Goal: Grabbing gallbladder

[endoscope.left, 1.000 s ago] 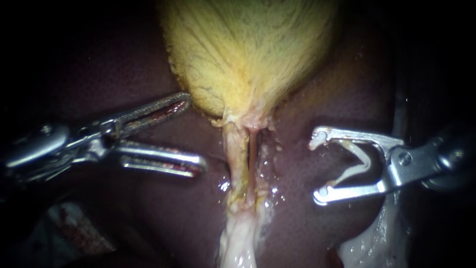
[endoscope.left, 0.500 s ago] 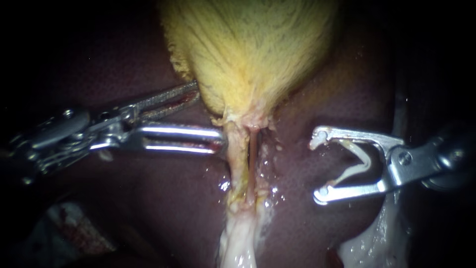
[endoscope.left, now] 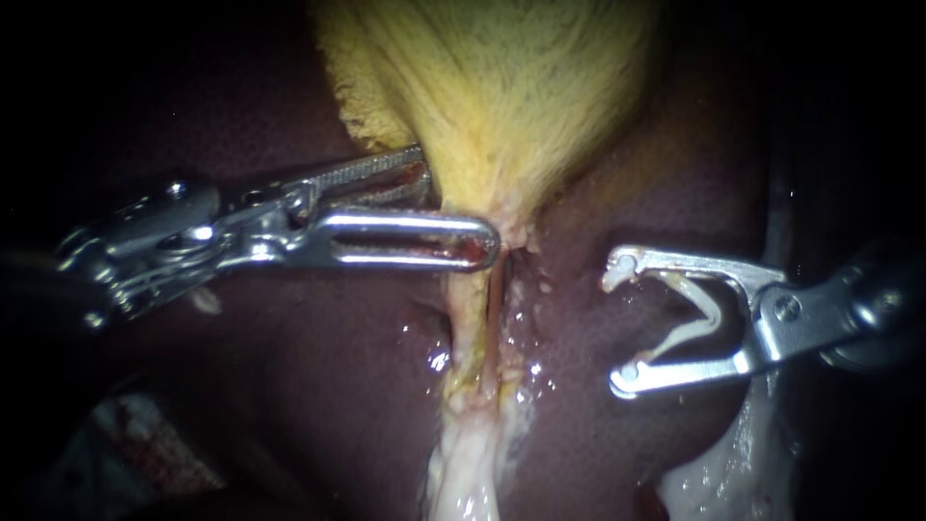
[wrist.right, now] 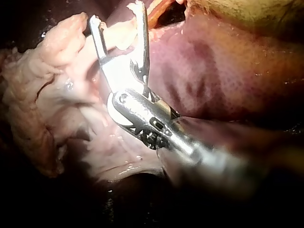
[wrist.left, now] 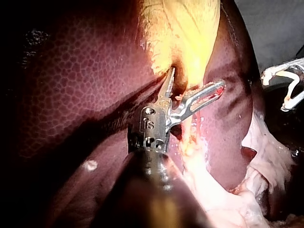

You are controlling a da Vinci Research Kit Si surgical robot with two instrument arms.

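The yellow gallbladder (endoscope.left: 502,87) hangs over the dark liver (endoscope.left: 318,386) and narrows to a neck. My left instrument (endoscope.left: 461,201) has its jaws open astride that neck, the toothed jaw behind its left edge and the slotted jaw across its front. In the left wrist view the same jaws (wrist.left: 195,80) spread around the gallbladder (wrist.left: 185,28). Under the neck run a pale tube (endoscope.left: 466,318) and a thin reddish tube (endoscope.left: 492,304). To their right, off the tissue, my right instrument (endoscope.left: 619,323) holds a white clip (endoscope.left: 699,314) in wide jaws; the right wrist view shows them (wrist.right: 118,14).
Pale fatty tissue (endoscope.left: 463,473) trails below the tubes, and more (endoscope.left: 733,463) lies at the lower right under the right instrument. Wet liver surface surrounds the tubes on both sides. In the right wrist view lumpy pale tissue (wrist.right: 42,76) lies beside the jaws.
My left instrument has moved right and slightly up, from open beside the gallbladder to astride its neck. The right instrument and its clip have not moved.
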